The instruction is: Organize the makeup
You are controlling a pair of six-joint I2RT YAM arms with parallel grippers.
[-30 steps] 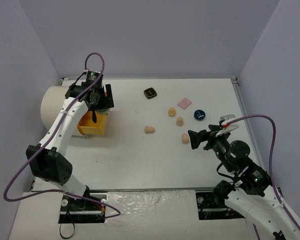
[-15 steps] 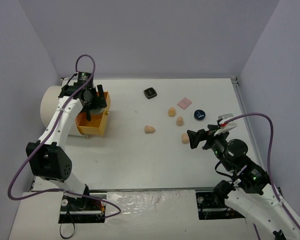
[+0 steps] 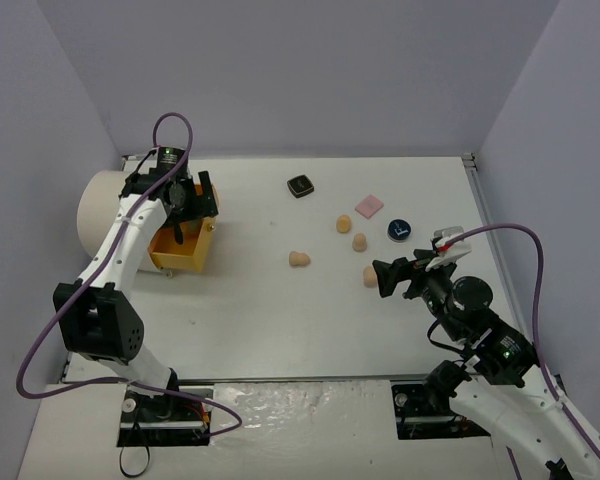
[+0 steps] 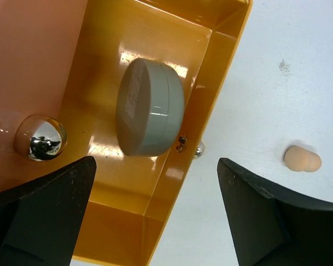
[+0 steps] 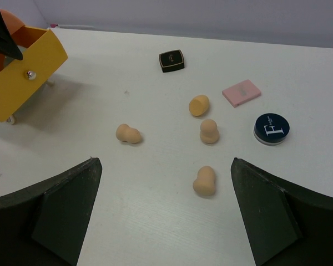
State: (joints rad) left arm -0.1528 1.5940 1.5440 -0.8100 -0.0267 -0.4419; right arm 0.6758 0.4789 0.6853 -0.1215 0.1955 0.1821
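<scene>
An open orange drawer (image 4: 222,83) holds a pale green disc (image 4: 150,108), tipped against its right wall. My left gripper (image 4: 155,221) hovers open above the drawer (image 3: 185,252), touching nothing, also seen from above (image 3: 187,215). Still on the table are several peach sponges (image 5: 205,180) (image 5: 209,131) (image 5: 199,105) (image 5: 129,133), a black square compact (image 5: 171,61), a pink square pad (image 5: 241,92) and a dark round compact (image 5: 271,128). My right gripper (image 5: 166,216) is open and empty, well above the table just short of the nearest sponge (image 3: 370,277).
The large cream cylinder (image 3: 100,210) lies at the far left, and the drawer sticks out of it towards the table. A chrome knob (image 4: 40,137) shows on its orange front. The table's right edge (image 3: 485,230) runs well to the right of the round compact.
My left gripper has shifted left over the drawer and its jaws have spread wider, leaving the green disc lying in the drawer. My right gripper has barely moved.
</scene>
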